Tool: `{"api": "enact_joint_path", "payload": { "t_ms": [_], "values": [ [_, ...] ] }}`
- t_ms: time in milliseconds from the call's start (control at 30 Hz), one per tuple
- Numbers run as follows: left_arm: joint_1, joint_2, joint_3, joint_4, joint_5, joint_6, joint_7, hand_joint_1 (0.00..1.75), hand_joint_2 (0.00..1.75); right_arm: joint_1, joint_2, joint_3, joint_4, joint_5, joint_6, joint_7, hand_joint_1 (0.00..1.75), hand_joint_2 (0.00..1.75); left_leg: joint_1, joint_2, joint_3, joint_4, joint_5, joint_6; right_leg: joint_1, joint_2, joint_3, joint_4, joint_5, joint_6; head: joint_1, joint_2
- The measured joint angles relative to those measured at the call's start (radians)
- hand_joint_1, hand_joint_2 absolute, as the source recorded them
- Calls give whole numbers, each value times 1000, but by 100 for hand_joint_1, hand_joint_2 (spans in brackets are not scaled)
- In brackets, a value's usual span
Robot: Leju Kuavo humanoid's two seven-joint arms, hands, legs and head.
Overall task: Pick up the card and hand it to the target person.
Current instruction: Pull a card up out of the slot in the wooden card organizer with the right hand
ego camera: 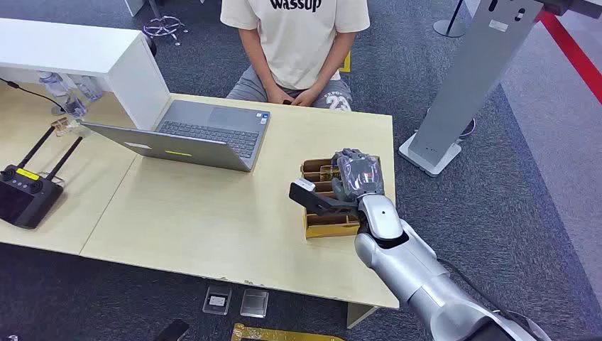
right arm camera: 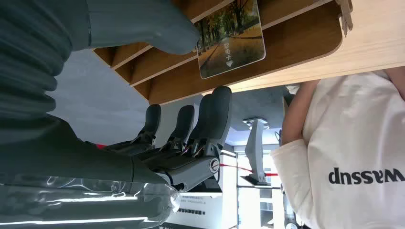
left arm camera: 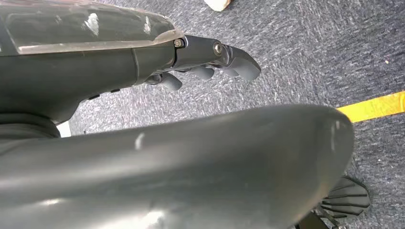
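Grey carpet surrounds the bench (ego camera: 213,220), where the right robot hand (ego camera: 358,177) hovers over the wooden rack (ego camera: 323,227), fingers apart and empty. Its thumb nears the card (right arm camera: 231,40) standing slotted upright for easy pinching, facing the seated person (ego camera: 298,42).

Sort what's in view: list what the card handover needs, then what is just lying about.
For the job:
- card, standing in the wooden card box
- right robot hand, over the box, thumb by the card
- person in the white shirt, seated across the table

Lying about:
- laptop
- black controller
- grey stand
- left robot hand, hanging over the carpet
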Motion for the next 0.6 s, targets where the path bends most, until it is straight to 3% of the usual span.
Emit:
{"api": "enact_joint_path", "payload": {
  "t_ms": [167,600],
  "values": [
    [2,2,-1,2,2,-1,-1,0,0,0,3,0,-4,-6,0,-3,76,175,0,0,0,0,0,0,0,0,0,0,0,0,0,0],
    [3,4,-1,2,6,1,0,0,0,-3,20,3,16,-14,16,-8,72,175,0,1,0,-1,0,0,0,1,0,-1,0,0,0,0]
  ]
}}
